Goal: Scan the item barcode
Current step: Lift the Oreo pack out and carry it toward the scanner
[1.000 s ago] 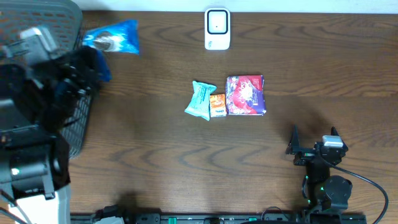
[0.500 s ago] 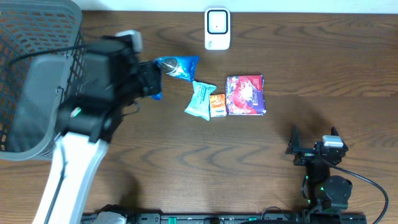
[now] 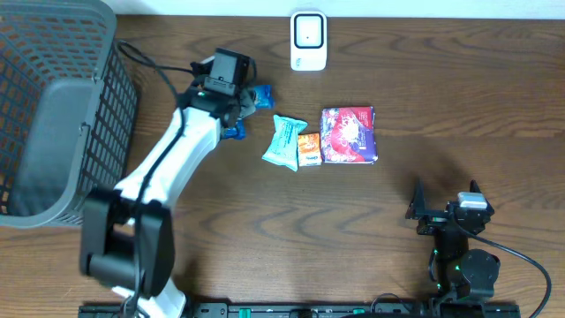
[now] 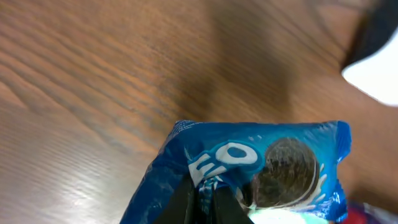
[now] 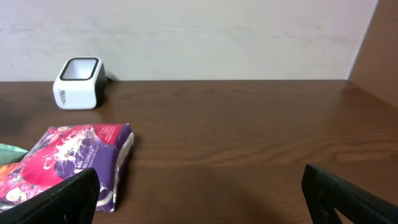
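Dark wood tabletop (image 3: 459, 97) with a plain white wall (image 5: 199, 31) behind it, pretty ordinary setup. The grey mesh basket (image 3: 26, 53) sits way over on the left edge, and the little white scanner (image 3: 308, 40) is at the back middle, standing by itself. The left arm (image 3: 168, 159) is stretched out diagonally from the near-left corner, and the left hand (image 3: 237, 108) is clenched on the blue cookie packet (image 3: 261, 94). From the wrist cam you can see the dark fingers (image 4: 183, 199) pinching the near edge of the wrapper, with the cookie picture facing up. So the packet is near the scanner, just down and to the left of it, not over it. Can't tell from these angles whether it's touching the wood or hanging a bit above it. In the middle of the tabletop there's a row of three items bunched together: a teal packet (image 3: 286, 141), a small orange packet (image 3: 308, 148) pressed up against it, and a purple packet (image 3: 350, 134) on the right. The right hand (image 3: 446, 201) is parked near the front right, well apart from everything, its fingers spread wide and holding nothing.
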Controlling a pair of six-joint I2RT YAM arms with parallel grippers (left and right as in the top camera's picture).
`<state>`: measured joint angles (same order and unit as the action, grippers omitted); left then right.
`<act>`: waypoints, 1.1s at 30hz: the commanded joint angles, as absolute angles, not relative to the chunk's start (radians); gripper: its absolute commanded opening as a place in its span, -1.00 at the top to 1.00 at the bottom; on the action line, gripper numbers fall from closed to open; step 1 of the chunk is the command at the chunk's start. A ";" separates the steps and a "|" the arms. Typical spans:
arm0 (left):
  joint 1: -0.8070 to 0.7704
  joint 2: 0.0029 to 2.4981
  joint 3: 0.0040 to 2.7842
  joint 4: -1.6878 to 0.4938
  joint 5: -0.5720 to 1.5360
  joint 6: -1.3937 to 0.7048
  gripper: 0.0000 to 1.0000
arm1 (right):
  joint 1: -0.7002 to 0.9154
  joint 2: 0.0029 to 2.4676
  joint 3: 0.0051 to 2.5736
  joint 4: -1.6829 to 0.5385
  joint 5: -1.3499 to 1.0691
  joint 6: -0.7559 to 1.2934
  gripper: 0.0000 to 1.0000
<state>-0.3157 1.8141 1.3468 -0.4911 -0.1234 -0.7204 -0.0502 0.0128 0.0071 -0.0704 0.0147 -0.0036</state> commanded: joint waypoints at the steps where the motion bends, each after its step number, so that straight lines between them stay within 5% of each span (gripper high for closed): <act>1: -0.336 1.884 1.347 -0.477 -0.162 -0.960 0.85 | -0.045 0.009 0.006 -0.075 0.009 0.014 -0.99; 3: -0.349 1.914 1.347 -0.476 -0.113 -0.967 0.85 | -0.045 0.009 0.006 -0.075 0.009 0.014 -0.98; 7: -0.370 1.941 1.347 -0.477 -0.023 -0.943 0.18 | -0.045 0.009 0.006 -0.075 0.009 0.014 -0.98; 10: -0.373 1.924 1.349 -0.477 0.027 -0.877 -0.06 | -0.045 0.009 0.006 -0.075 0.009 0.014 -0.99; 25: -0.368 1.712 1.358 -0.519 -0.267 -0.271 0.19 | -0.045 0.009 0.006 -0.075 0.009 0.014 -0.99; 27: -0.366 1.739 1.357 -0.543 -0.267 -0.262 0.02 | -0.045 0.009 0.006 -0.075 0.009 0.014 -0.99; 29: -0.365 1.775 1.357 -0.556 -0.267 -0.262 -0.45 | -0.045 0.009 0.006 -0.075 0.009 0.014 -0.99; 33: -0.365 1.848 1.357 -0.540 -0.226 -0.262 -0.45 | -0.045 0.009 0.006 -0.075 0.009 0.014 -0.99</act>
